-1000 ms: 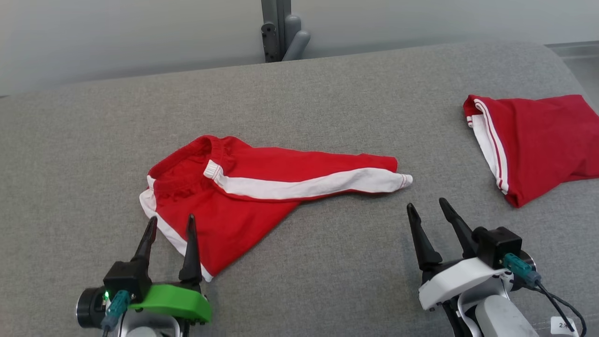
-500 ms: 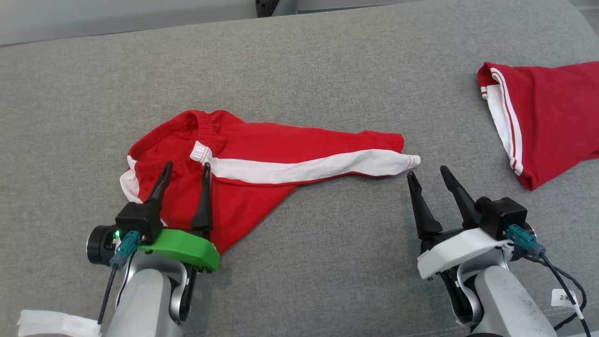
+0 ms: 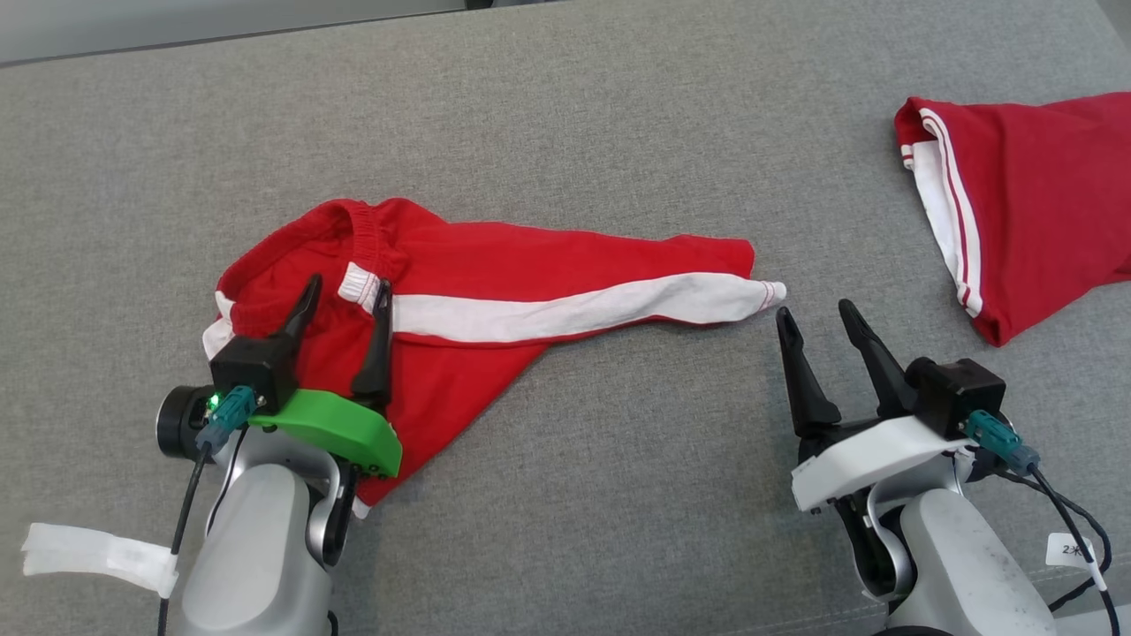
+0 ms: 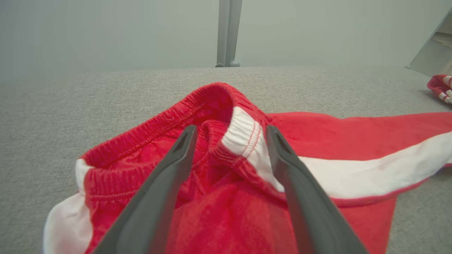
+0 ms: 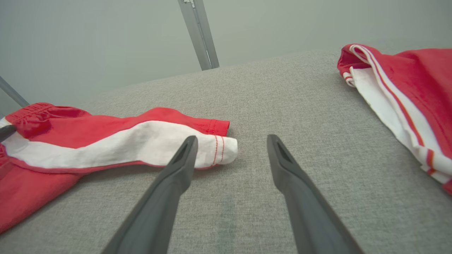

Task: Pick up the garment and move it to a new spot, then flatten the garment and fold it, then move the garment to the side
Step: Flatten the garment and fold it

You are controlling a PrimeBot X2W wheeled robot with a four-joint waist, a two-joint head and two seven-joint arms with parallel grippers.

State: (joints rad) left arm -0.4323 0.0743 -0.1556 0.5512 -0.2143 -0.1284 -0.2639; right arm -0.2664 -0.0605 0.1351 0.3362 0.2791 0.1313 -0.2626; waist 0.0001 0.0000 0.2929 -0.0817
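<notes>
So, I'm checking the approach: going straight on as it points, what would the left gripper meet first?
Probably the bunched waistband of the red trousers, just ahead of the open left gripper; its height above the cloth is unclear.

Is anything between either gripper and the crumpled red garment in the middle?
Nothing visible. The left gripper, jaws open, is over the waistband of the garment; the right gripper, jaws open, sits just short of its cuff, with grey surface between. The second red garment lies apart, far right.
</notes>
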